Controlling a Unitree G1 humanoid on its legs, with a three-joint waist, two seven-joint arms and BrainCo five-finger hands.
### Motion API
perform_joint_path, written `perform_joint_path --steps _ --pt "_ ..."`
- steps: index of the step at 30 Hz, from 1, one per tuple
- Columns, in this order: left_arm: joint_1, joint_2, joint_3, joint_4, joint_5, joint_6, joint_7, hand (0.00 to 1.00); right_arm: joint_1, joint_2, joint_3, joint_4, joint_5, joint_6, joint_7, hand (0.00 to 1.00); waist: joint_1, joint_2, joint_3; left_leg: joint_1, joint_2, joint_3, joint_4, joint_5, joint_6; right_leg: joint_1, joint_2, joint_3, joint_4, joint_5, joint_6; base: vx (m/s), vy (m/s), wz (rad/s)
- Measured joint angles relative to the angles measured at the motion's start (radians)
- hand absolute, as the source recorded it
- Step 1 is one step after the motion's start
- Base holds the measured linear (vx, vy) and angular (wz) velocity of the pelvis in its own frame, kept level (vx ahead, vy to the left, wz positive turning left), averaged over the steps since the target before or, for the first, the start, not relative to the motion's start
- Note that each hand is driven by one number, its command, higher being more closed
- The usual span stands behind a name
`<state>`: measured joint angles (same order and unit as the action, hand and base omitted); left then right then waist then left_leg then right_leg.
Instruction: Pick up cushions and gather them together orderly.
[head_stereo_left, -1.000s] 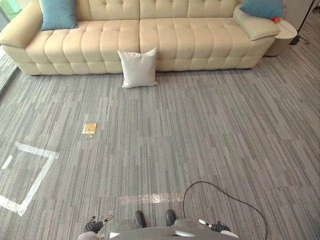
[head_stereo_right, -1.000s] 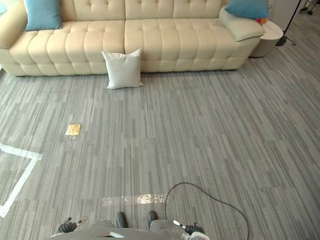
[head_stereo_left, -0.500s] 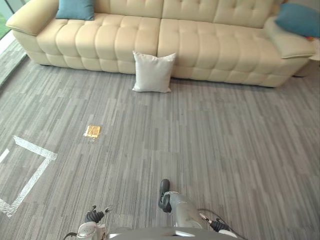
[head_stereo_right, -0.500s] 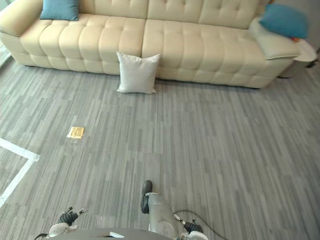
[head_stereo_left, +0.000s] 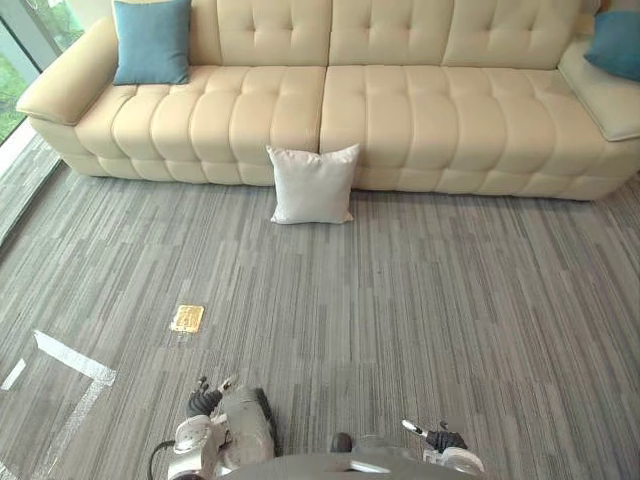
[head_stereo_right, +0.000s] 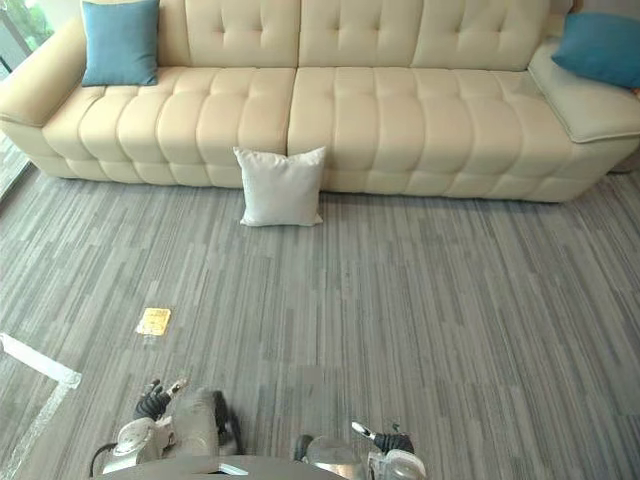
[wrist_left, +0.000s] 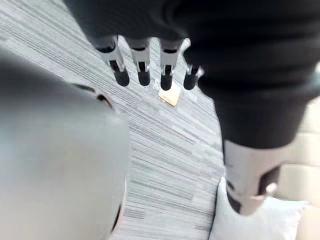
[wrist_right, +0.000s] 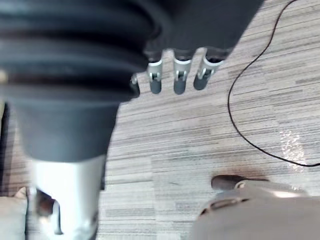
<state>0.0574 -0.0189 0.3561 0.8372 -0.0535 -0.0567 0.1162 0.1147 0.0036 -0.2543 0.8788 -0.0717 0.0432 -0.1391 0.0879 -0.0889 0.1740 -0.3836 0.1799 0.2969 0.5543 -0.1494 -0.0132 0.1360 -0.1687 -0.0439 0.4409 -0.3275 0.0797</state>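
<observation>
My left hand (wrist_left: 142, 67) and right hand (wrist_right: 178, 80) hang with fingers loosely straight, holding nothing. At twelve o'clock the white cushion (head_stereo_left: 313, 184) leans against the sofa (head_stereo_left: 430, 120). The left teal cushion (head_stereo_left: 152, 41) sits at eleven and the right teal cushion (head_stereo_left: 615, 43) at one.

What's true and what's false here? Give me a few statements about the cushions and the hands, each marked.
1. The white cushion stands on the carpet against the sofa front. True.
2. The left hand holds a cushion. False: its fingers are straight and hold nothing.
3. A small yellow item lies on the carpet. True.
4. All cushions are gathered at one end of the sofa. False: the left teal cushion and the right teal cushion sit at opposite ends, and the white one is on the floor.
</observation>
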Motion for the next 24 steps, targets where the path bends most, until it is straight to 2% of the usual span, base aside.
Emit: perform_joint_path --steps 1,2,3,4,6,7,8,9,11,12,13,14,15,16,17,18,19,20,21,22,23,24 --pt "-0.010 0.017 -0.013 0.014 -0.003 0.005 0.004 0.00 -0.006 0.020 0.006 -0.005 -0.004 -0.001 0.005 0.00 -0.006 -0.012 0.003 0.038 -0.016 0.013 0.020 -0.056 0.014 -0.108 -0.025 0.038 0.246 0.083 0.000 0.61 0.480 -0.33" --pt "-0.018 0.032 -0.027 0.036 -0.002 0.015 0.008 0.00 -0.007 0.032 0.006 -0.014 -0.005 -0.006 0.007 0.00 -0.018 -0.011 0.008 0.075 -0.035 0.015 0.023 -0.091 0.019 -0.175 -0.045 0.049 0.411 0.154 0.009 0.61 0.416 0.04" --pt "-0.018 0.040 -0.049 0.047 -0.002 0.024 0.009 0.00 -0.009 0.033 0.016 -0.034 -0.011 -0.007 0.009 0.00 -0.027 -0.016 0.011 0.143 -0.057 0.016 0.016 -0.132 0.024 -0.226 -0.055 0.048 0.563 0.165 0.018 0.50 0.290 0.22" --pt "-0.016 0.039 -0.054 0.047 -0.002 0.027 0.010 0.00 -0.008 0.033 0.017 -0.038 -0.014 -0.007 0.009 0.00 -0.028 -0.015 0.012 0.176 -0.061 0.016 0.011 -0.149 0.025 -0.245 -0.054 0.043 0.603 0.164 0.019 0.50 0.228 0.16" --pt "-0.002 0.038 -0.075 0.046 -0.002 0.033 0.010 0.00 -0.008 0.036 0.021 -0.046 -0.015 -0.013 0.010 0.00 -0.031 -0.008 0.010 0.310 -0.080 0.034 -0.070 -0.182 0.023 -0.324 -0.052 -0.042 0.646 0.143 0.014 0.49 0.177 0.03" --pt "-0.001 0.037 -0.085 0.047 -0.002 0.035 0.010 0.00 -0.008 0.035 0.020 -0.056 -0.015 -0.018 0.010 0.00 -0.035 -0.003 0.007 0.345 -0.087 0.035 -0.106 -0.186 0.020 -0.360 -0.051 -0.088 0.622 0.129 0.007 0.64 0.148 0.01" --pt "-0.003 0.030 -0.094 0.047 -0.002 0.035 0.009 0.00 -0.008 0.035 0.013 -0.080 -0.015 -0.018 0.011 0.00 -0.041 0.007 0.008 0.408 -0.094 0.035 -0.160 -0.189 0.019 -0.435 -0.038 -0.168 0.544 0.100 0.001 0.57 0.097 0.00" --pt "-0.004 0.025 -0.094 0.048 -0.002 0.036 0.008 0.00 -0.013 0.033 0.006 -0.082 -0.014 -0.021 0.014 0.00 -0.043 0.014 0.012 0.440 -0.094 0.034 -0.187 -0.188 0.018 -0.465 -0.018 -0.205 0.468 0.084 -0.007 0.69 0.088 0.01" --pt "-0.011 0.015 -0.095 0.062 -0.001 0.036 0.007 0.00 -0.025 0.024 -0.004 -0.084 -0.012 -0.020 0.028 0.00 -0.060 0.027 0.020 0.519 -0.093 0.028 -0.251 -0.189 0.016 -0.493 0.038 -0.255 0.256 0.095 -0.024 0.53 0.026 0.16" --pt "-0.017 0.008 -0.097 0.075 0.000 0.036 0.007 0.00 -0.029 0.022 -0.005 -0.090 -0.011 -0.020 0.029 0.00 -0.068 0.036 0.023 0.560 -0.093 0.020 -0.285 -0.188 0.011 -0.498 0.072 -0.262 0.129 0.123 -0.046 0.50 -0.009 0.38" --pt "-0.022 0.002 -0.103 0.083 0.004 0.037 0.006 0.00 -0.029 0.023 -0.007 -0.099 -0.011 -0.019 0.030 0.00 -0.076 0.043 0.025 0.586 -0.093 0.002 -0.306 -0.191 0.005 -0.502 0.094 -0.262 0.031 0.162 -0.057 0.64 -0.047 0.64" --pt "-0.023 -0.009 -0.105 0.093 0.017 0.036 0.004 0.00 -0.029 0.025 -0.009 -0.113 -0.011 -0.018 0.030 0.00 -0.086 0.047 0.027 0.628 -0.094 -0.023 -0.331 -0.196 -0.004 -0.510 0.113 -0.252 -0.095 0.233 -0.063 0.81 -0.144 0.91" --pt "-0.023 -0.019 -0.106 0.097 0.020 0.036 -0.001 0.00 -0.027 0.024 -0.011 -0.117 -0.011 -0.018 0.031 0.00 -0.089 0.047 0.028 0.670 -0.101 -0.065 -0.342 -0.207 -0.022 -0.507 0.116 -0.218 -0.181 0.328 -0.079 0.81 -0.175 1.04" --pt "-0.022 -0.026 -0.103 0.099 0.021 0.036 -0.002 0.00 -0.027 0.022 -0.016 -0.118 -0.011 -0.018 0.033 0.00 -0.095 0.055 0.031 0.700 -0.097 -0.102 -0.348 -0.213 -0.032 -0.488 0.116 -0.210 -0.161 0.453 -0.124 0.66 -0.172 0.83" --pt "-0.030 -0.042 -0.092 0.115 0.029 0.035 -0.010 0.00 -0.045 0.011 -0.024 -0.117 -0.019 -0.018 0.035 0.00 -0.087 0.095 0.028 0.718 -0.066 -0.134 -0.344 -0.200 -0.041 -0.495 0.122 -0.238 -0.068 0.374 -0.139 0.59 -0.212 0.68" --pt "-0.030 -0.067 -0.081 0.115 0.043 0.034 -0.018 0.00 -0.050 0.007 -0.028 -0.123 -0.020 -0.022 0.042 0.00 -0.088 0.107 0.027 0.719 -0.066 -0.167 -0.325 -0.147 -0.073 -0.521 0.096 -0.249 0.055 0.272 -0.152 0.59 -0.228 0.48" --pt "-0.028 -0.071 -0.071 0.116 0.050 0.034 -0.018 0.00 -0.056 -0.002 -0.021 -0.121 -0.027 -0.020 0.046 0.00 -0.088 0.118 0.025 0.715 -0.060 -0.181 -0.290 -0.110 -0.086 -0.519 0.092 -0.255 0.105 0.214 -0.161 0.72 -0.301 0.36" --pt "-0.026 -0.069 -0.060 0.117 0.056 0.035 -0.019 0.00 -0.060 -0.009 -0.015 -0.120 -0.041 -0.017 0.048 0.00 -0.089 0.128 0.025 0.694 -0.045 -0.193 -0.220 -0.081 -0.097 -0.501 0.102 -0.259 0.113 0.182 -0.164 0.58 -0.264 0.16" --pt "-0.026 -0.072 -0.034 0.113 0.056 0.035 -0.020 0.00 -0.060 -0.011 0.006 -0.120 -0.052 -0.015 0.048 0.00 -0.094 0.137 0.032 0.609 -0.017 -0.229 -0.020 -0.020 -0.140 -0.456 0.125 -0.269 0.092 0.152 -0.167 0.63 -0.282 0.04" --pt "-0.025 -0.072 -0.010 0.100 0.055 0.035 -0.019 0.00 -0.060 -0.014 0.014 -0.120 -0.054 -0.011 0.048 0.00 -0.091 0.141 0.037 0.521 0.003 -0.269 0.171 0.078 -0.180 -0.416 0.143 -0.268 0.065 0.140 -0.172 0.39 -0.177 -0.07" --pt "-0.020 -0.068 0.010 0.087 0.055 0.035 -0.019 0.00 -0.060 -0.016 0.018 -0.118 -0.054 -0.007 0.047 0.00 -0.084 0.145 0.039 0.440 0.025 -0.284 0.342 0.090 -0.197 -0.374 0.167 -0.268 0.036 0.134 -0.178 0.42 -0.147 -0.29" --pt "-0.017 -0.069 0.035 0.072 0.053 0.035 -0.016 0.00 -0.060 -0.015 0.019 -0.115 -0.052 -0.001 0.043 0.00 -0.077 0.149 0.050 0.349 0.060 -0.278 0.532 0.081 -0.183 -0.301 0.200 -0.262 -0.013 0.130 -0.184 0.37 -0.106 -0.48"
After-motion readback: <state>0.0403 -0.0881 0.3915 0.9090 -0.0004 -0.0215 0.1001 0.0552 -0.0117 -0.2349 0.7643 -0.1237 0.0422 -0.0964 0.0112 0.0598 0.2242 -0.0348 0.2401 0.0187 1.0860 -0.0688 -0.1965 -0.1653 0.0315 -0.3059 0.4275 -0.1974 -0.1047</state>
